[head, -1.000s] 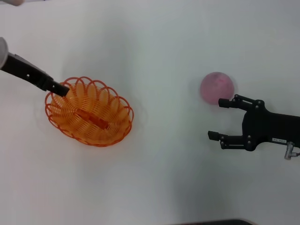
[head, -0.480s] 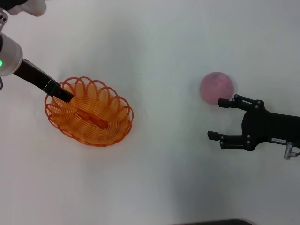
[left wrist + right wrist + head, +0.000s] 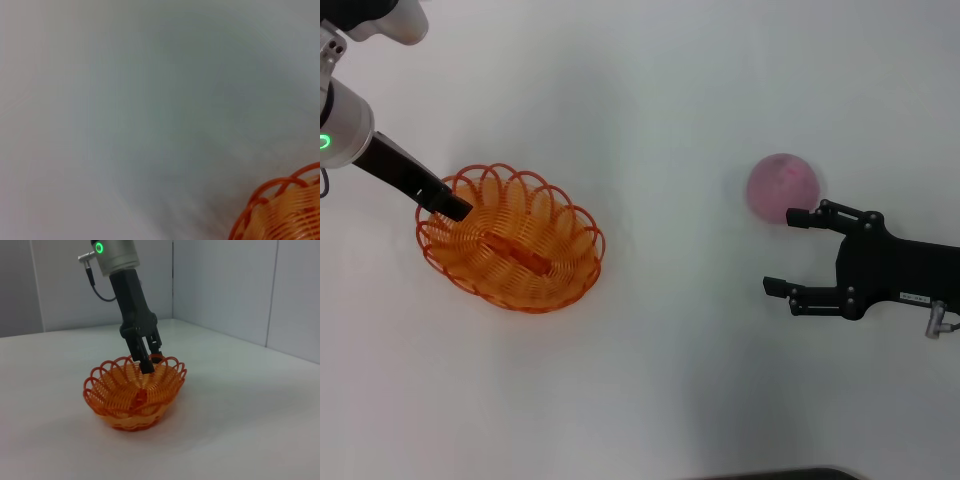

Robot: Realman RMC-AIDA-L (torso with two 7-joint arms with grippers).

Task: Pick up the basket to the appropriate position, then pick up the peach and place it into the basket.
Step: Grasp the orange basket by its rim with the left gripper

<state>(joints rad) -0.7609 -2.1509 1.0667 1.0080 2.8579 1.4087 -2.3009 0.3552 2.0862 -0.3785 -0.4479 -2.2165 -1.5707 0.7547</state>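
The orange wire basket (image 3: 520, 250) rests on the white table at the left, and nothing lies in it. My left gripper (image 3: 455, 205) reaches down to its far-left rim. In the right wrist view the left gripper (image 3: 149, 360) has its fingers apart at the rim of the basket (image 3: 135, 400). The left wrist view catches only an edge of the basket (image 3: 280, 210). The pink peach (image 3: 782, 185) lies on the table at the right. My right gripper (image 3: 779, 252) stands open just in front of the peach, one fingertip beside it, not touching.
The white table (image 3: 660, 380) stretches between basket and peach. Grey wall panels (image 3: 225, 285) stand behind the table in the right wrist view. A dark edge (image 3: 770, 474) marks the table's front.
My left arm has tilted more upright, bringing its wrist with the green light into view at the top left. The basket has barely shifted. The right arm and peach are unmoved.
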